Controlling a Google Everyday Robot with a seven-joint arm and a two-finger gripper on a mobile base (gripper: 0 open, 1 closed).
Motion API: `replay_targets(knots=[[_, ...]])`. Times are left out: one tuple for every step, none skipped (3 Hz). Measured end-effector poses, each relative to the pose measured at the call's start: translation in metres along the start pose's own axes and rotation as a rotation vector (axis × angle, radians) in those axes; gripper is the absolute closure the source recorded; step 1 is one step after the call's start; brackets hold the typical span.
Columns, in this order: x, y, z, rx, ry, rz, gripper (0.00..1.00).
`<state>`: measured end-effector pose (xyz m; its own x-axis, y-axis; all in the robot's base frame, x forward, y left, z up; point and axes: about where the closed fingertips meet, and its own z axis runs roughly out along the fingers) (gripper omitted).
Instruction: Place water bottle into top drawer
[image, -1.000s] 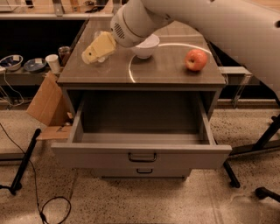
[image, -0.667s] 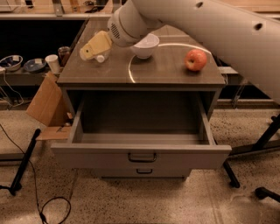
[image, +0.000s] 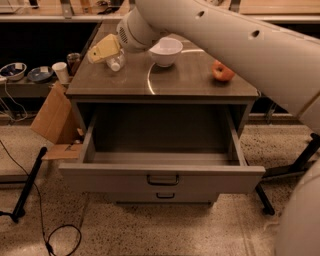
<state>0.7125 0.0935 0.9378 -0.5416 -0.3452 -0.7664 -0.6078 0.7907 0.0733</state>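
Observation:
The water bottle (image: 115, 62), small and clear with a white cap, is on the grey cabinet top at the left rear, next to the white bowl (image: 166, 50). My gripper (image: 103, 48), with yellowish pads, hovers just above and left of the bottle, partly covering it. The top drawer (image: 161, 178) is pulled fully open below and nothing shows inside it. Its dark bar handle (image: 162, 180) faces the front.
An orange-red apple (image: 223, 71) sits at the right of the cabinet top (image: 190, 82). The lower drawer (image: 165, 196) is shut. A cardboard box (image: 54, 120) leans at the left. Cups and bowls (image: 35, 73) stand on a low shelf. A cable and black stand legs lie on the floor.
My gripper has moved a little to the left and back over the cabinet top. The bottle now shows below it. The drawer, bowl and apple have not moved.

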Motion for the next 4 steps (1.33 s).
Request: replay_targets(knots=[[-0.012, -0.001, 0.017, 0.016, 0.008, 0.019, 0.0], [-0.022, 0.004, 0.034, 0.049, 0.038, 0.051, 0.0], [-0.022, 0.005, 0.034, 0.049, 0.038, 0.051, 0.0], [-0.017, 0.02, 0.059, 0.038, 0.071, 0.049, 0.0]])
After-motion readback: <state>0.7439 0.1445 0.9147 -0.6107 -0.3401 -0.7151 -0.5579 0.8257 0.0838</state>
